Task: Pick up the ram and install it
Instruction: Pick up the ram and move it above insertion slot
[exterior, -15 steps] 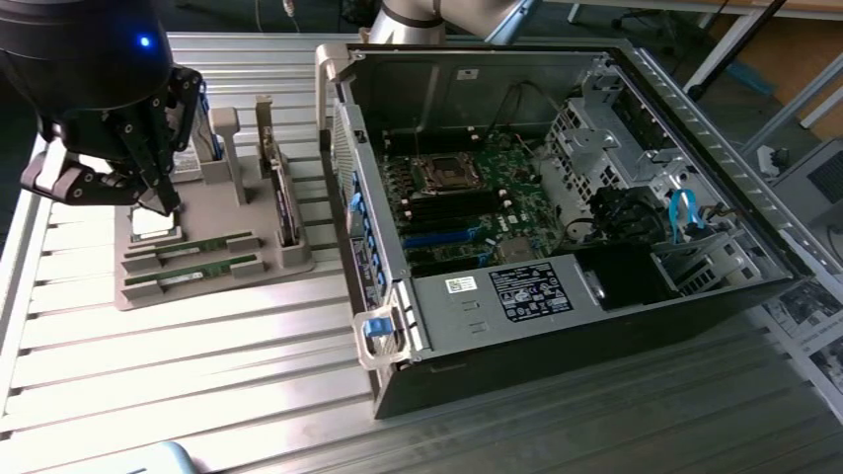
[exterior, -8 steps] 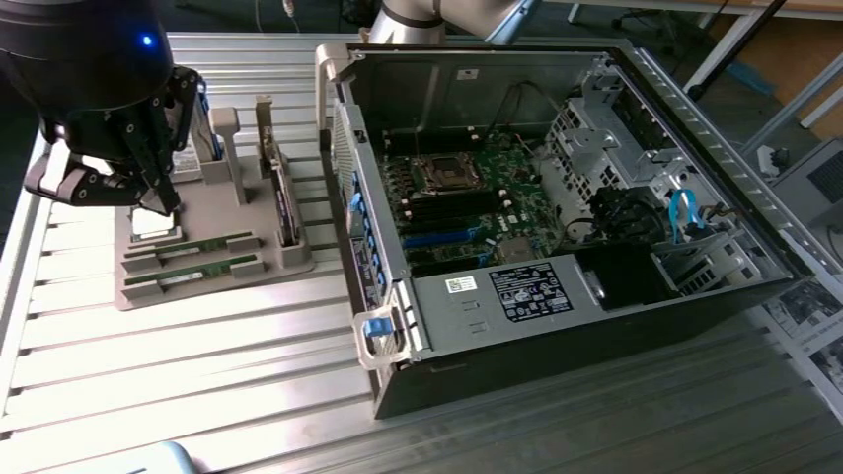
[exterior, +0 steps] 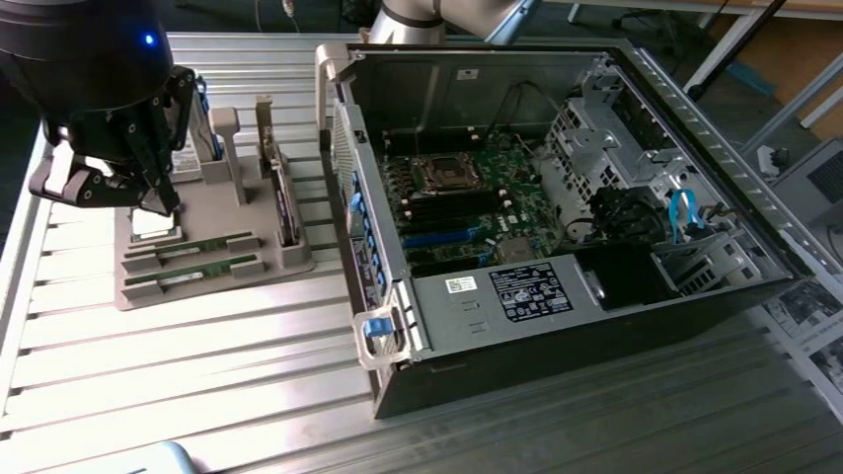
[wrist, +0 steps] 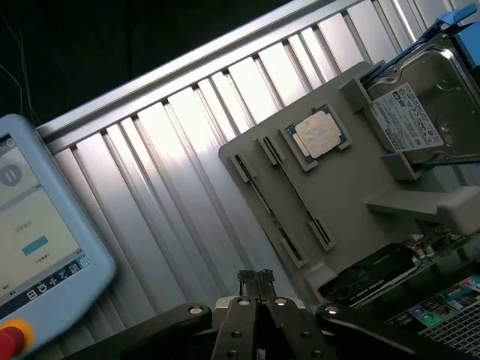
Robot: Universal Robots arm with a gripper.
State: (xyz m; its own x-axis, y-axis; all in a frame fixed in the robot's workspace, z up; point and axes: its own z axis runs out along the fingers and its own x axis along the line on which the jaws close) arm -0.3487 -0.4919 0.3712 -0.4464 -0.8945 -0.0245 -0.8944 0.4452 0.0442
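Gripper jaws together, empty, over gray tray. Ram likely light, stiff, fragile; pinch flat faces mid-length.

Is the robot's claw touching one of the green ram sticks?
Apart. In the wrist view the shut gripper sits off the grey tray, with bare table between it and the ram.

ram: we see green
tray: we see grey
table: we see ribbed silver
case: we see black
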